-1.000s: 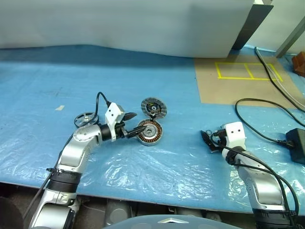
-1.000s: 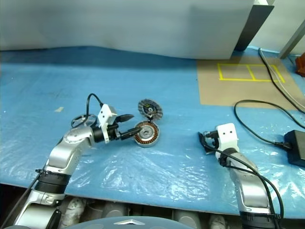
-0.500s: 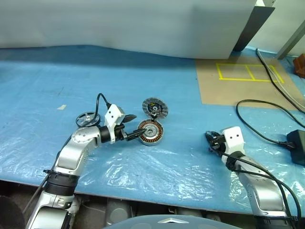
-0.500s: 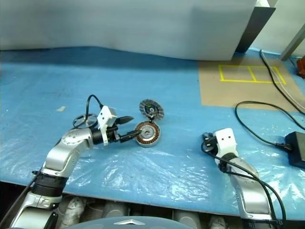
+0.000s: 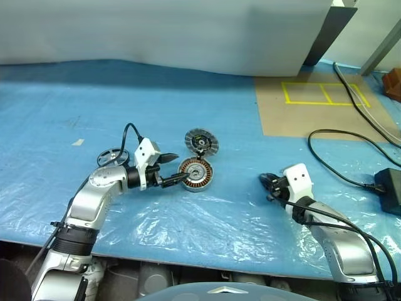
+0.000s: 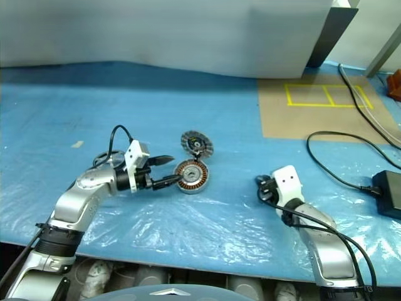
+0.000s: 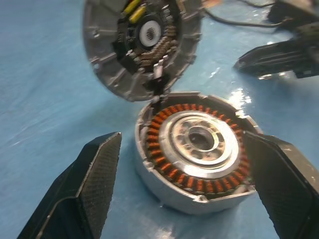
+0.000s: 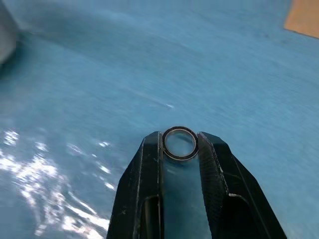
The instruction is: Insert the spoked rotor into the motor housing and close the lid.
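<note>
The motor housing [image 5: 195,174] lies open on the blue sheet, its copper windings [image 7: 174,172] and metal hub showing. Its lid [image 5: 201,142] stands tilted open at the far rim, inner face showing [image 7: 142,42]. The black spoked rotor [image 5: 110,155] lies flat behind my left forearm. My left gripper [image 5: 175,168] is open, one finger on each side of the housing's left edge, holding nothing. My right gripper [image 5: 266,184] hovers low to the right of the housing, shut on a small metal ring [image 8: 179,143].
Black cables [image 5: 343,164] and a black power adapter [image 5: 392,190] lie at the far right. A brown board with yellow tape [image 5: 316,103] sits behind them. A pale panel closes off the back; the sheet's front edge runs near my arms.
My right gripper has shut on the small ring and shifted a little leftward toward the housing. The left gripper stays open beside the housing.
</note>
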